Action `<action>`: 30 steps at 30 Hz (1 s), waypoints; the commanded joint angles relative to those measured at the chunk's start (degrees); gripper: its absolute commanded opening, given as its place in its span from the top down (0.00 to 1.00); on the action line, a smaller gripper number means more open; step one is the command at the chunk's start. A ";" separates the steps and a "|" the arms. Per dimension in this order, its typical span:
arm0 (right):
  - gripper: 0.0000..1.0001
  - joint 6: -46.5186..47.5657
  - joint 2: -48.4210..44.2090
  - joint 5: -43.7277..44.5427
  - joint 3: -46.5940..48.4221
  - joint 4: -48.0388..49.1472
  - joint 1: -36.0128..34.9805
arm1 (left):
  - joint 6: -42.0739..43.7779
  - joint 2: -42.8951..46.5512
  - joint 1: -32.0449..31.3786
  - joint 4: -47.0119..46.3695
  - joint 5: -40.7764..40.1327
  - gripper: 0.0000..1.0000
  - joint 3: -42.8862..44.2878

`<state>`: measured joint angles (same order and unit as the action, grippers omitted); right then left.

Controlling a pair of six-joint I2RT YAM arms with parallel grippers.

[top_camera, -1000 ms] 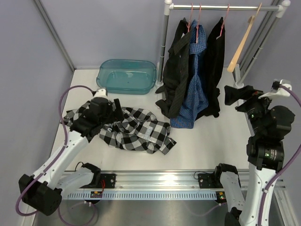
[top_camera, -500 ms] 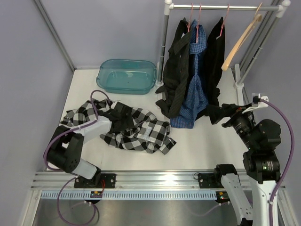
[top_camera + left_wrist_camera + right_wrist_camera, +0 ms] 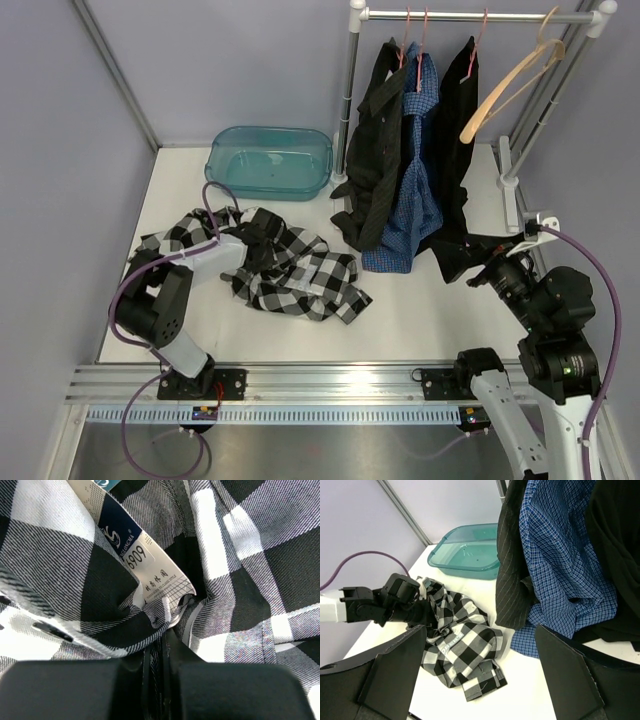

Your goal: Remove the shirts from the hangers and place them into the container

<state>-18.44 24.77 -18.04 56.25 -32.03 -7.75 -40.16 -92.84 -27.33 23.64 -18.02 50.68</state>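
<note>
The black-and-white check shirt point(image 3: 310, 275) lies crumpled on the white table left of centre. My left gripper point(image 3: 262, 238) is shut on a fold of it near the collar label point(image 3: 142, 565), with cloth pinched between the jaws point(image 3: 161, 647). A black pinstriped shirt point(image 3: 375, 150), a blue fine-check shirt point(image 3: 415, 180) and a plain black shirt point(image 3: 458, 120) hang on pink hangers point(image 3: 415, 40). The pale wooden hanger point(image 3: 505, 85) hangs bare, tilted. The teal container point(image 3: 268, 132) stands at the back left, holding nothing. My right gripper point(image 3: 462, 262) is open, raised beside the hanging shirts.
The metal rail point(image 3: 480, 15) and its upright post point(image 3: 350, 90) stand at the back right. Purple walls close off the left and the back. The hems of the hanging shirts pool on the table point(image 3: 430, 310). A slotted rail runs along the near edge point(image 3: 330, 385).
My left gripper has shut on the check shirt and its arm has folded back, bunching the cloth. My right arm has moved down and left toward the hanging shirts. The wooden hanger has turned on its hook.
</note>
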 commanded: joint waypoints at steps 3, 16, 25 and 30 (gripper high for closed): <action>0.01 3.23 -1.40 2.92 0.97 -1.63 -2.27 | 5.16 7.02 -0.18 8.60 -6.57 1.00 8.98; 0.01 4.20 1.33 1.08 0.26 -0.05 -3.41 | 40.49 2.06 -0.09 0.73 -24.34 1.00 67.43; 0.00 4.64 2.47 0.03 -1.32 1.18 -3.68 | 53.26 -11.92 2.46 -25.73 -21.19 1.00 79.06; 0.00 4.73 2.82 -0.50 -1.93 1.53 -3.77 | 50.02 -15.35 6.06 -31.63 -17.75 1.00 73.61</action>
<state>-14.70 26.94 -17.26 54.61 -32.58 -10.52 10.28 -108.25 -23.46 2.90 -37.82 125.51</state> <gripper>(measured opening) 0.993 0.075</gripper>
